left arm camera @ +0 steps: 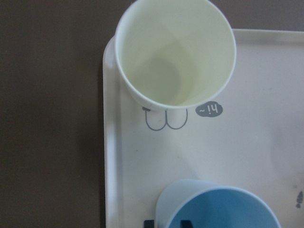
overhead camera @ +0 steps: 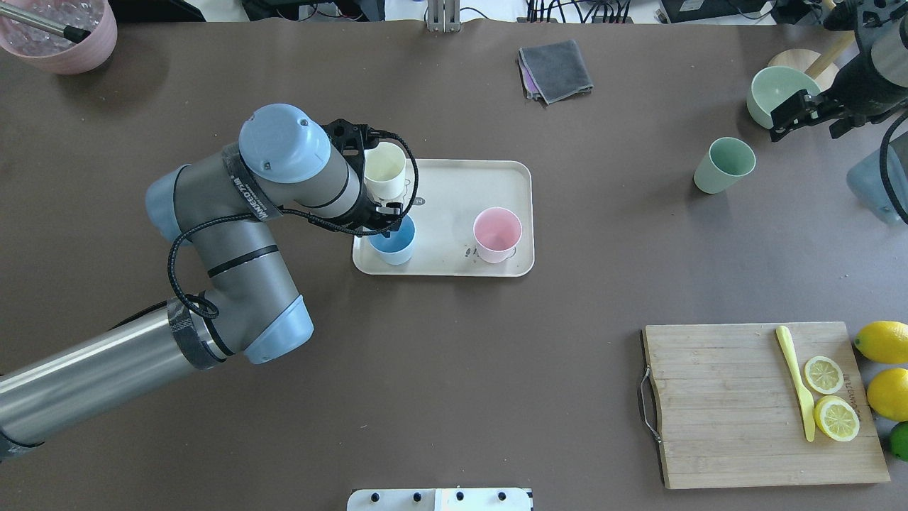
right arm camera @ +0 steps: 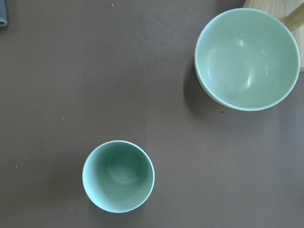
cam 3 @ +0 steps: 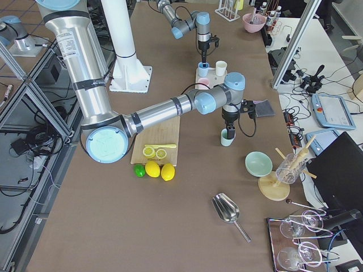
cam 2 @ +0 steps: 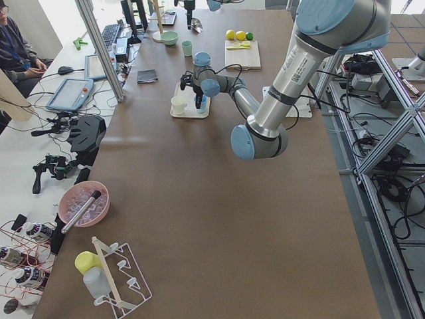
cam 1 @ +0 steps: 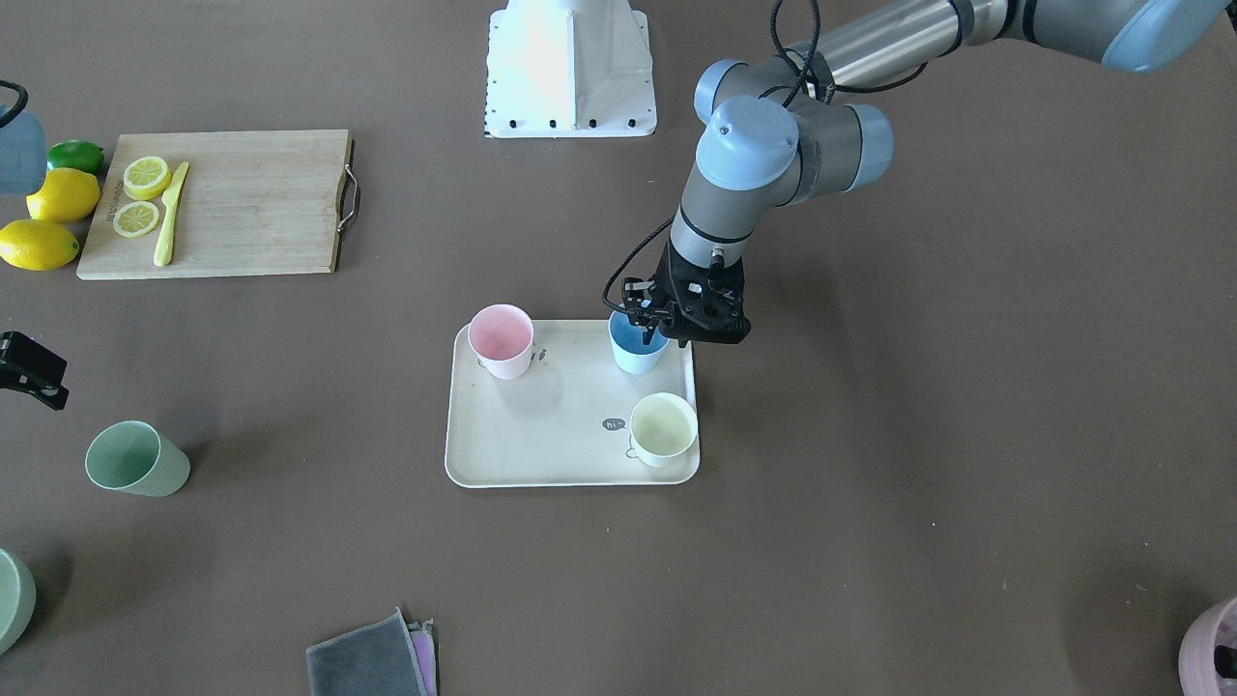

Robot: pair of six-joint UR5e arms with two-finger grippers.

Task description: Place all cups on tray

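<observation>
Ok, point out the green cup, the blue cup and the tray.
green cup (overhead camera: 732, 157), overhead view, inside its open mouth.
blue cup (overhead camera: 389, 245), overhead view, on its blue inside.
tray (overhead camera: 454, 190), overhead view, on its bare floor.

Robotics lab with a test bench

A robot arm (overhead camera: 234, 234) works over a long brown table (cam 2: 219, 219) framed by aluminium posts (cam 2: 99, 46). The white side bench (cam 2: 26, 153) holds a control tablet (cam 2: 68, 94), a keyboard (cam 2: 109, 33) and loose cables (overhead camera: 560, 8), and a person (cam 2: 16, 46) sits there.
</observation>
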